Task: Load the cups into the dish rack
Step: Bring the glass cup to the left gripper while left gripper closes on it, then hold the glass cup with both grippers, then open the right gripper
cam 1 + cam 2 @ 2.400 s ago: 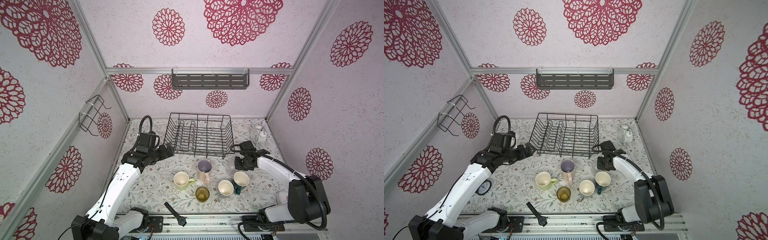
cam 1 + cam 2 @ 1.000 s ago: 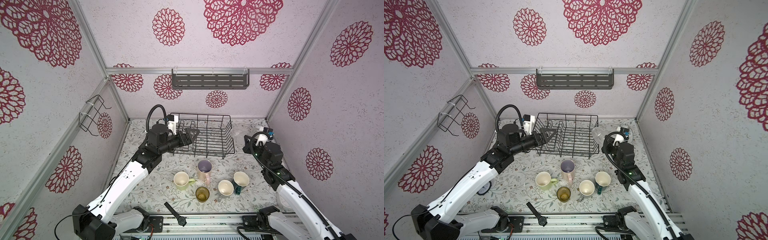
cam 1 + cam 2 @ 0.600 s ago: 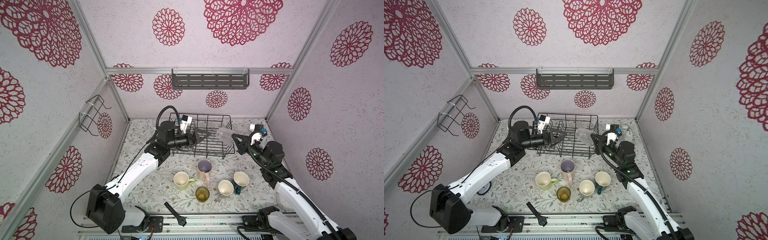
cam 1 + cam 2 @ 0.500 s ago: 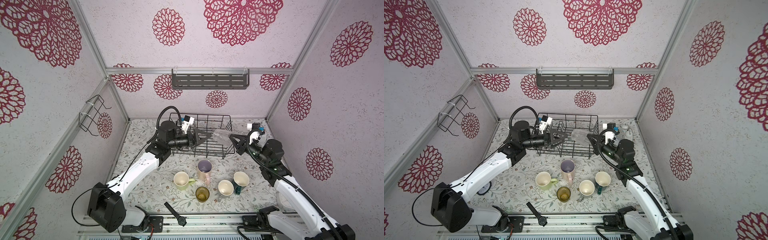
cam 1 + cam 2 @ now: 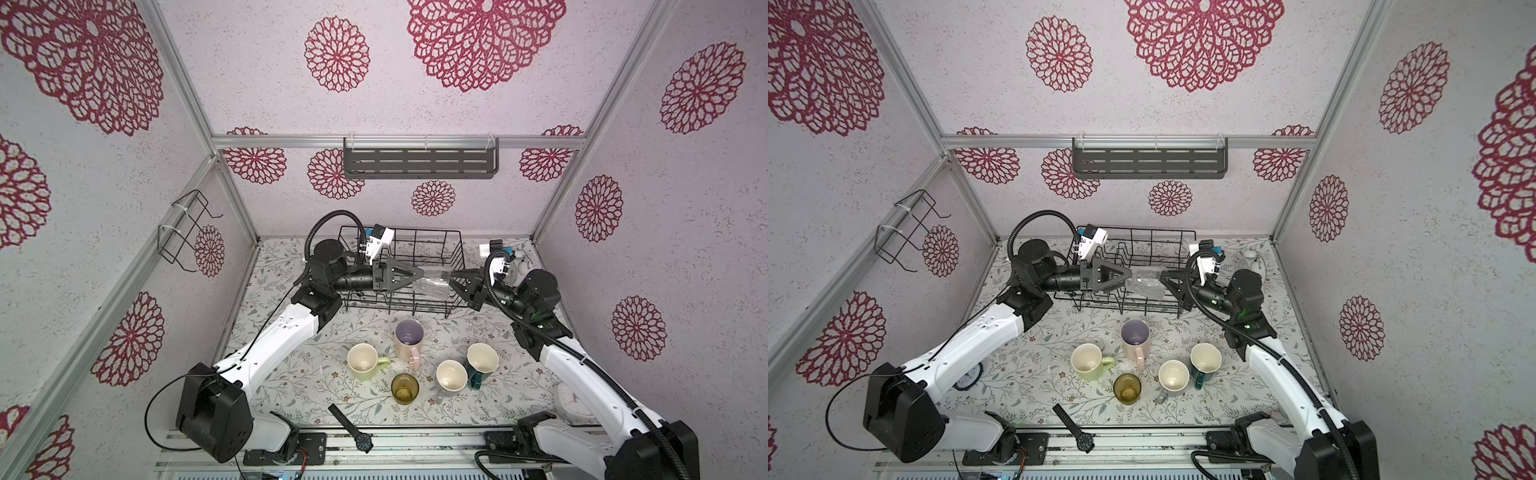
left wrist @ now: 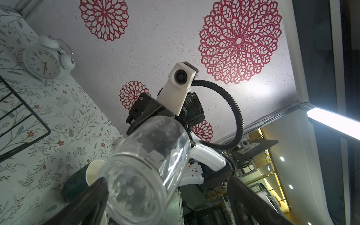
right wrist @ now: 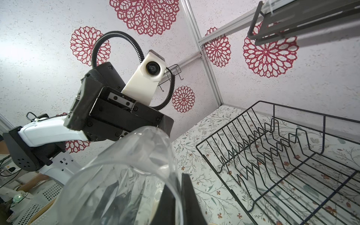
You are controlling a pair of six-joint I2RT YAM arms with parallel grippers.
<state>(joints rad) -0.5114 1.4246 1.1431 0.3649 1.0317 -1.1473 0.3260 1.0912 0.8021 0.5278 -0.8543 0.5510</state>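
Subject: small clear glass [image 5: 432, 284], smooth, thin-walled and cylindrical with a thick base. It is held on its side in the air over the 6 o'clock rail of the dish rack [image 5: 415, 229], toward the 3 o'clock end.

The right gripper [image 5: 452, 275] has its black fingers pinched together on the glass wall at the rim. The left gripper [image 5: 421, 273] has its fingers spread wide with the glass base set between them; contact cannot be told.

The rack is rectangular, of black coated wire, with zigzag upright dividers.

Five glossy cups stand upright on the floral tablecloth [image 5: 291, 374], at 6 o'clock from the rack:
- pale yellow-green mug [image 5: 363, 361]
- tall pink mug [image 5: 409, 343], lilac inside
- amber tumbler [image 5: 404, 387], translucent
- grey mug [image 5: 451, 375]
- dark teal mug [image 5: 482, 361]

Half a second earlier the left gripper was farther off; its tips are now level with the glass base. In the earliest frames both arms were lower and apart. They are now raised and drawn together over the rack. The five standing cups are unmoved.
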